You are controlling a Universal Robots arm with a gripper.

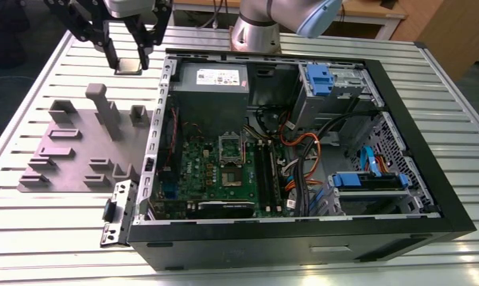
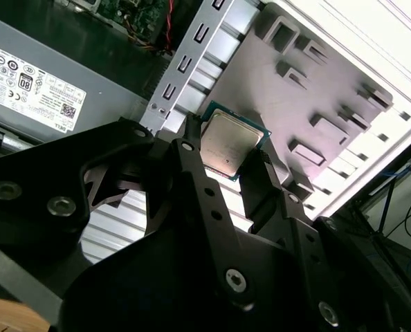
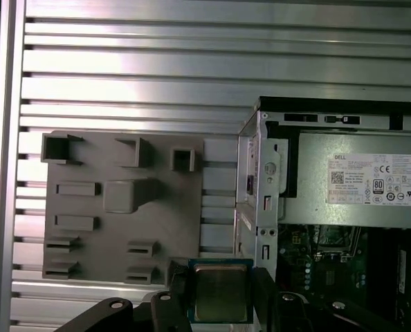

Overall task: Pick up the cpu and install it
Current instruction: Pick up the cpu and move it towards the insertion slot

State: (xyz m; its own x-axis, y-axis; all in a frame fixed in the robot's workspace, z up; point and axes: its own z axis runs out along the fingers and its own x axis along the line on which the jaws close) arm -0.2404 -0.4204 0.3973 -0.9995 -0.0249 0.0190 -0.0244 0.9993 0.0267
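The cpu [image 1: 129, 67] is a small square chip with a silvery-grey top, and my gripper [image 1: 129, 62] is shut on it by two opposite edges. It hangs in the air above the slatted table, just outside the open computer case [image 1: 303, 235] on the exterior view's left, near the case's far corner. Both wrist views show the cpu [image 2: 230, 144] [image 3: 221, 292] flat between the black fingers [image 2: 192, 166] [image 3: 180, 294]. Inside the case, the green board [image 1: 199, 173] carries the socket frame [image 1: 232, 156], well away from the gripper.
A grey fixture plate [image 1: 72, 152] with raised blocks lies on the table [image 1: 49, 238] below and in front of the gripper. A grey box with a white label [image 1: 211, 77] sits in the case's far corner. Cables and blue drive bays [image 1: 367, 179] crowd the exterior view's right.
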